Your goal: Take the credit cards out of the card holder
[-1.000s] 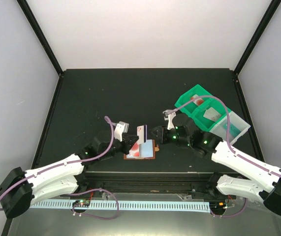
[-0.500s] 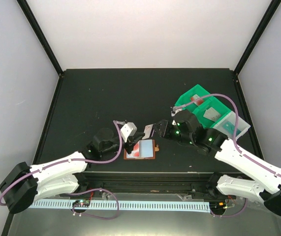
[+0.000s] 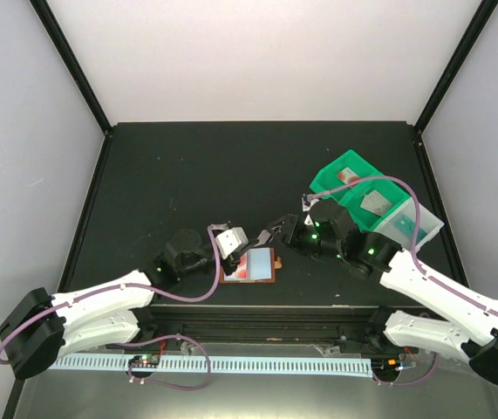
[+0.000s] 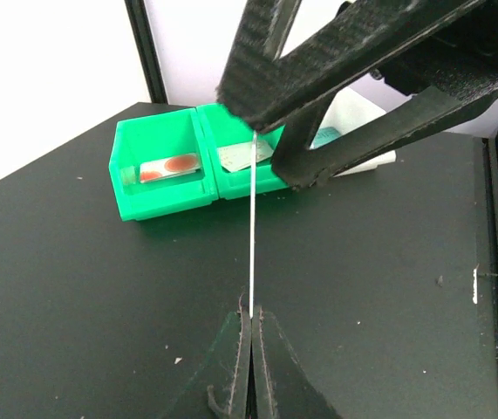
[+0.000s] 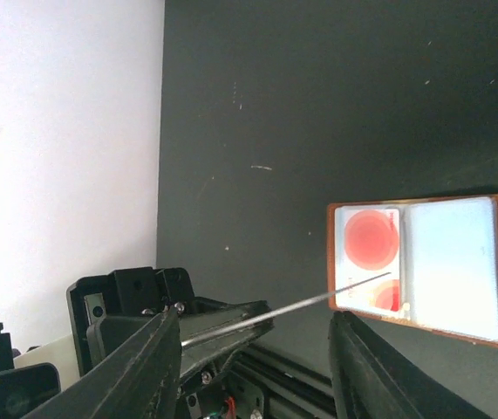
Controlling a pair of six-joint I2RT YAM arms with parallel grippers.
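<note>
- The card holder [image 5: 453, 262] lies open and flat on the worktop [image 5: 318, 105], a red-blotted card [image 5: 371, 240] in its left pocket.
- By the card holder's far edge, your left fingers [image 4: 234, 371] are clamped on a loose card [image 4: 253, 218], seen edge-on.
- Your right fingers [image 5: 139, 375] stand apart on either side of that card; whether they touch it I can't tell.
- The green tray [image 4: 157, 199] sits well to the right of the card holder.
</note>
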